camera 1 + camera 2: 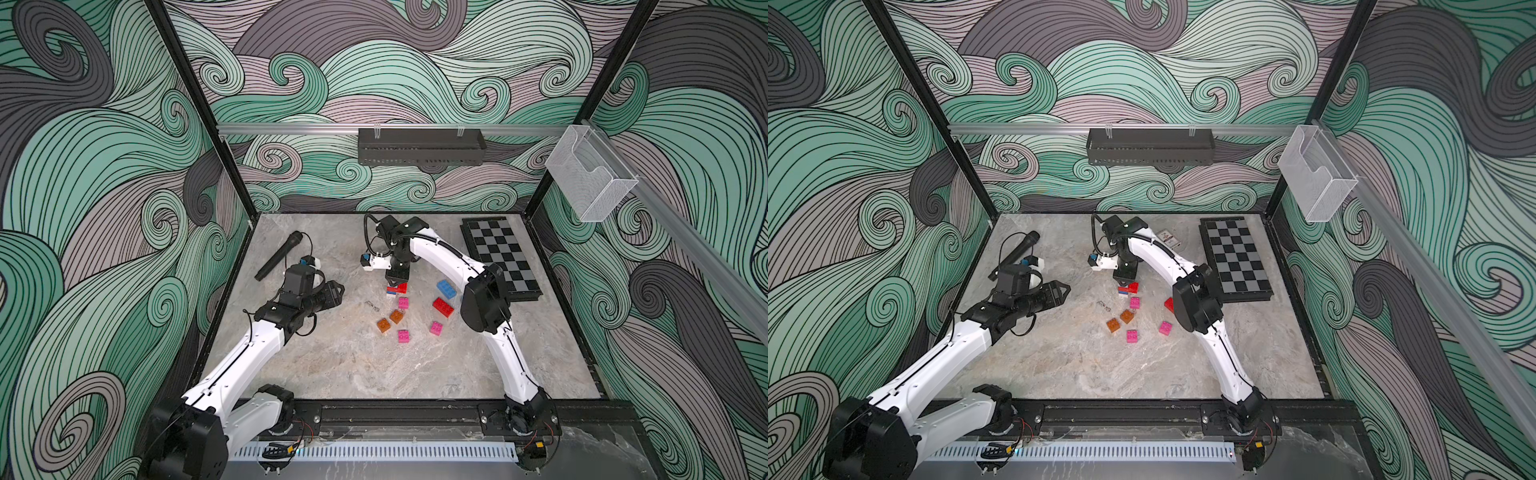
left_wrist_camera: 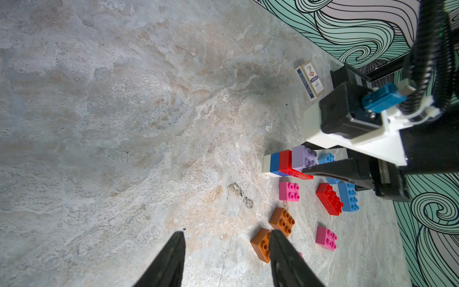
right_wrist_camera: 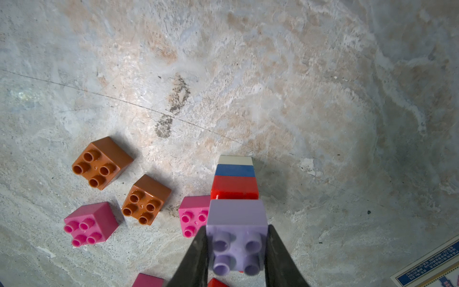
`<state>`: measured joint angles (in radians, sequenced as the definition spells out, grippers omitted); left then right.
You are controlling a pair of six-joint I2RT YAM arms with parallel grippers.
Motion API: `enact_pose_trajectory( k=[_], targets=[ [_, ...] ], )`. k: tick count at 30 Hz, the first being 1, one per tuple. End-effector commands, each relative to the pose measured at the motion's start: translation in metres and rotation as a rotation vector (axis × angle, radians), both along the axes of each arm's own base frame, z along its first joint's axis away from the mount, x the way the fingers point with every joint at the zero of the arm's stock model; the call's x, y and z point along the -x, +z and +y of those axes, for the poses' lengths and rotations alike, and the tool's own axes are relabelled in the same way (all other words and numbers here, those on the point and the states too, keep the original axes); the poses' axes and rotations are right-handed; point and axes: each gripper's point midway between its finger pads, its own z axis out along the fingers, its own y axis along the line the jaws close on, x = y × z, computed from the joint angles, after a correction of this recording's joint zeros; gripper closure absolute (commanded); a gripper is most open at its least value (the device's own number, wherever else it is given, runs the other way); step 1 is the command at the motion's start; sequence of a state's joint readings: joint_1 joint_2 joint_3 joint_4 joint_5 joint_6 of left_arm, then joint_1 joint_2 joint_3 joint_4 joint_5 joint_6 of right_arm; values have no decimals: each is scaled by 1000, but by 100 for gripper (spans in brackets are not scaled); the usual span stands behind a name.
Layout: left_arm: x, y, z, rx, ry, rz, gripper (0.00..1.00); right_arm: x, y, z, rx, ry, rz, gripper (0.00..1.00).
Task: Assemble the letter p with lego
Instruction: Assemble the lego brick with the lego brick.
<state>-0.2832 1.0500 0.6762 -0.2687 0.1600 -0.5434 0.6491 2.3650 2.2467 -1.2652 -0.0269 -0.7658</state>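
Note:
A small lego stack (image 1: 392,291) stands mid-table: white at the bottom, then blue, then a red oblong brick (image 2: 285,162), with a lilac brick (image 3: 237,236) on top. My right gripper (image 3: 237,227) points down over the stack and is shut on the lilac brick's sides; it also shows in both top views (image 1: 397,280) (image 1: 1126,277). Loose bricks lie in front of the stack: two orange (image 1: 396,316) (image 1: 383,325), three pink (image 1: 403,302) (image 1: 403,336) (image 1: 436,328), a red one (image 1: 443,307) and, to the right, two blue ones (image 1: 446,288). My left gripper (image 2: 226,233) hovers open and empty to the left (image 1: 334,291).
A black microphone (image 1: 277,255) lies at the back left, behind my left arm. A folded chessboard (image 1: 500,257) lies at the back right. A boxed card deck (image 1: 1169,240) sits behind my right arm. A black basket (image 1: 419,145) hangs on the back wall.

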Motion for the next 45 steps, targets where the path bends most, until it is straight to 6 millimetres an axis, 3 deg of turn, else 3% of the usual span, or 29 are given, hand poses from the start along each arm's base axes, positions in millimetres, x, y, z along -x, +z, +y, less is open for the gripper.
enact_pose_trajectory(
  k=[1,21,45],
  targets=[
    [-2,4,3,-8,9,-22,44,2,15,-1,-20,-3,-5,78],
    [-4,2,0,5,-1,-19,45,1,24,-5,-9,-29,-28,78],
    [-5,1,1,4,3,-15,44,5,7,3,1,-37,17,78]
  ],
)
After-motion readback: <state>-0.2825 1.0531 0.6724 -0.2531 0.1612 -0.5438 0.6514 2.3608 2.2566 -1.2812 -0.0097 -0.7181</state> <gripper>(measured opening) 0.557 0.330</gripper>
